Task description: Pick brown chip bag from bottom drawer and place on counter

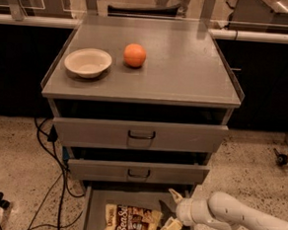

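**Open claw moves in toward chip bag in lowest drawer**

The robot's white arm reaches in from the lower right, and its claw hangs over the right part of the bottom drawer, which is pulled out at floor level. The two pale fingers are spread wide, one up by the drawer's back and the other low by the bag's right end. They grip nothing, and whether the lower finger touches the bag cannot be told.

The brown chip bag lies flat on the drawer's grey floor, near the middle, with its white "Sea Salt" lettering facing up and its cream ends to left and right.

Above it, the middle drawer and the top drawer, each with a dark handle, stand partly pulled out, the top one further than the one below.

On the grey table that forms the cabinet's top, a cream bowl sits near the left edge, with an orange just to its right, the two apart.

Dark cables trail over the speckled floor to the cabinet's left.
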Robot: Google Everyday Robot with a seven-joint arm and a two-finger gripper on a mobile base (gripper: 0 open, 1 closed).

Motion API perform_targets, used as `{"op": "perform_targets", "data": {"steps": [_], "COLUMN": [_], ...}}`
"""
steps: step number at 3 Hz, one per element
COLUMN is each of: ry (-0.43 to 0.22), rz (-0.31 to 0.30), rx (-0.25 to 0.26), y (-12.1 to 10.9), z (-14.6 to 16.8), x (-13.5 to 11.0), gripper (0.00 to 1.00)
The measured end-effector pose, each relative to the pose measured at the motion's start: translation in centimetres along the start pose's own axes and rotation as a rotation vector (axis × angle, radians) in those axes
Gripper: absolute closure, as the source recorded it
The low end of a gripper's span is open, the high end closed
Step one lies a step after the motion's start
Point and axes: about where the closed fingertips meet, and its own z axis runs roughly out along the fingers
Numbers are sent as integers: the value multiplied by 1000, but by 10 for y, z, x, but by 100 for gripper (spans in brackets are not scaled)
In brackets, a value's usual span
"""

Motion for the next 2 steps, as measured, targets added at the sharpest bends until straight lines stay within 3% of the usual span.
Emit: {"op": "perform_targets", "data": {"steps": [1,2], "ry": [-45,-63], "rz": [-67,-128], "rx": [-23,-97], "y": [-6,-8], "z": [24,48], "x": [13,27], "gripper": [0,0]}}
